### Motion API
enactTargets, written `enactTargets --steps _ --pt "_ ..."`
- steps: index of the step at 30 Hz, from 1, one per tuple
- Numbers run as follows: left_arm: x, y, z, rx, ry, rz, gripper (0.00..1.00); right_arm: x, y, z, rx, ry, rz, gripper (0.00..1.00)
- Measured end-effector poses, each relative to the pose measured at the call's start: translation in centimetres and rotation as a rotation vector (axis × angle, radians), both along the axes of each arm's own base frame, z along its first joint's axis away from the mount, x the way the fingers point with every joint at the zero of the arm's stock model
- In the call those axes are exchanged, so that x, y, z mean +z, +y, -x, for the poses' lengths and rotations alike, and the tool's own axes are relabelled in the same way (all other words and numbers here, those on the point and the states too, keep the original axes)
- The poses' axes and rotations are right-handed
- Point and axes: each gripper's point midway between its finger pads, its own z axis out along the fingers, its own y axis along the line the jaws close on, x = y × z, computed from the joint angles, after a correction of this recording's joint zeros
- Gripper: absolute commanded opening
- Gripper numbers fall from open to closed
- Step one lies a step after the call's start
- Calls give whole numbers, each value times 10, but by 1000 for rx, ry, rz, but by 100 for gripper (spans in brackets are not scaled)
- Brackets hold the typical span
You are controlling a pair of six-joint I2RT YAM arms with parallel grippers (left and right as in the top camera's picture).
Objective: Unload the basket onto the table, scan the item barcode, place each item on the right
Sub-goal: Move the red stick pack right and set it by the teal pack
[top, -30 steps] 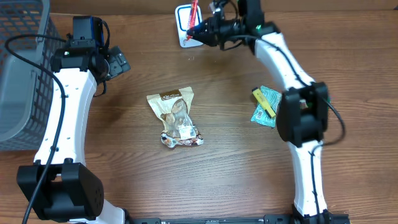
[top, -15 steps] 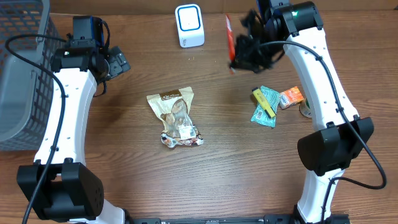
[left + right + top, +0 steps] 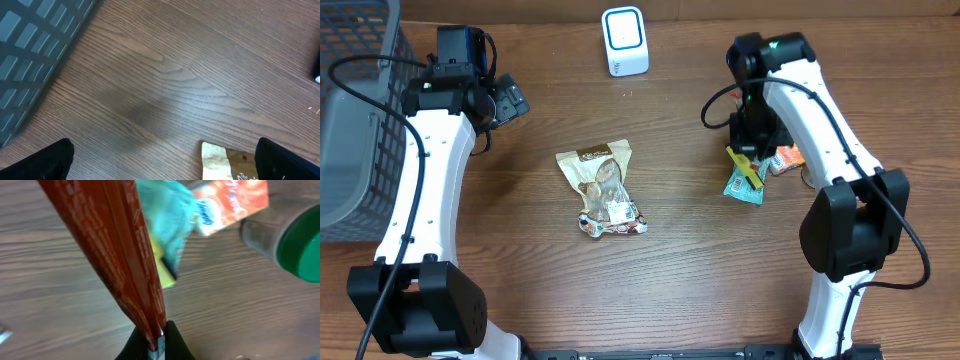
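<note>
The red packet, pinched by one edge in the clenched right claw, hangs over the teal packet, well apart from the scanner. So thin a hold could let it slip or twist. The left claw gapes empty. The wooden counter also bears a snack bag and a grey basket.

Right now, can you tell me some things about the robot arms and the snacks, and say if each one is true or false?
1. The right end effector is shut on a red packet. True.
2. The left end effector holds the brown snack bag. False: it is open and empty, and the bag lies on the table.
3. The white scanner stands at the table's far edge. True.
4. The grey basket is on the robot's right. False: it is on the robot's left.
5. The red packet is right over the scanner. False: it is over the teal packet, away from the scanner.
</note>
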Motion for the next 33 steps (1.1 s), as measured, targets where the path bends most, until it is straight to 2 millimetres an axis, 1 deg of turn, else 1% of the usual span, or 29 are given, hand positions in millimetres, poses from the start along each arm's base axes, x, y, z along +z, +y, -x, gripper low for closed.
enactTargets --steps 2,6,8,10,14,16,18,23,29,33 --pt "0 0 0 0 0 0 100 -14 -9 7 -6 27 44 5" --pt "0 0 0 0 0 0 100 -32 -16 13 -7 48 79 5" --pt "0 0 0 0 0 0 100 -39 -18 16 -6 57 91 12" --pt "0 0 0 0 0 0 100 -43 -21 17 -4 58 103 13" --pt "0 0 0 0 0 0 100 -45 -22 15 -8 47 112 15" --pt "0 0 0 0 0 0 100 -45 -22 15 -8 44 113 24" --pt "0 0 0 0 0 0 100 -45 -22 14 -7 42 115 27" --pt "0 0 0 0 0 0 100 -45 -23 14 -11 40 120 41" --pt "0 0 0 0 0 0 100 -45 -23 13 -12 34 119 44" --pt "0 0 0 0 0 0 100 -48 -14 9 -23 22 69 44"
